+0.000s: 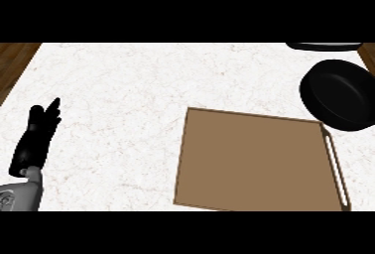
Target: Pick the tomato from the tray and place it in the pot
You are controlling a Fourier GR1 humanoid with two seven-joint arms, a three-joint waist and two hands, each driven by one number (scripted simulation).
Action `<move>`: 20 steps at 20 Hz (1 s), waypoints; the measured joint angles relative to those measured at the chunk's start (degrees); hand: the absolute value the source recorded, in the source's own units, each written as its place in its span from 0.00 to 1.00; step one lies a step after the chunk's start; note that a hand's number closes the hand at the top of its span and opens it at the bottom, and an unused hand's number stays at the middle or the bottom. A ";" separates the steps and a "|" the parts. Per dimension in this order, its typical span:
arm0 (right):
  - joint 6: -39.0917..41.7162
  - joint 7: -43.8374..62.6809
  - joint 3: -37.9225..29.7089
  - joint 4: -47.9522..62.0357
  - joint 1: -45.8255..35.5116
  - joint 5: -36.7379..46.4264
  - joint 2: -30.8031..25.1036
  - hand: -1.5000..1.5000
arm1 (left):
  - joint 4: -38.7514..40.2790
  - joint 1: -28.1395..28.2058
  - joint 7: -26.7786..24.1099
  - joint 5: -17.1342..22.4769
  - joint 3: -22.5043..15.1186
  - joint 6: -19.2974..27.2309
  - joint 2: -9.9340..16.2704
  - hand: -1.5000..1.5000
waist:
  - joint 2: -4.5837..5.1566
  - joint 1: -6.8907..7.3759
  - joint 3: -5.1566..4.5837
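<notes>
The tray (256, 166) is a flat brown board lying on the white marbled desk (124, 84), right of the middle. Its long axis runs from the far side toward the near side of the view, a little turned, so that the far left corner points toward the middle of the desk. A pale handle bar (336, 166) runs along its right edge. The surface of the tray shows bare, and I cannot see the tomato anywhere in this view, so I cannot tell where it is or which way it points.

The pot (341, 94) is black and round, and it stands just beyond the far right corner of the tray, touching or almost touching that corner (I cannot tell which). Its opening faces upward and slightly toward the left. Another dark object (322, 46) shows only partly at the far edge, above the pot.

The left hand (38, 134) rests near the left edge, fingers straight and together, pointing away from the robot, holding nothing. The right hand does not show.

Between the left hand and the tray there is a wide stretch of free desk, and the far half of the desk is open too. Brown wood (16, 59) shows beyond the left edge of the desk.
</notes>
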 measured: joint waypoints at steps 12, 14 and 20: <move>-1.19 0.40 6.08 16.50 -8.33 2.10 11.86 0.00 | -1.62 1.47 0.51 -0.19 0.55 -0.83 0.09 0.50 | -0.04 -0.29 0.05; -2.64 0.43 4.72 18.11 -9.87 0.62 14.25 0.00 | -1.24 1.61 0.06 -0.04 0.89 -0.92 0.12 0.50 | -0.03 -0.36 0.08; -9.26 -2.48 -3.19 22.92 -12.36 -4.88 16.76 0.00 | -1.07 1.34 0.08 0.07 1.38 -1.11 0.28 0.50 | -0.05 -0.66 0.10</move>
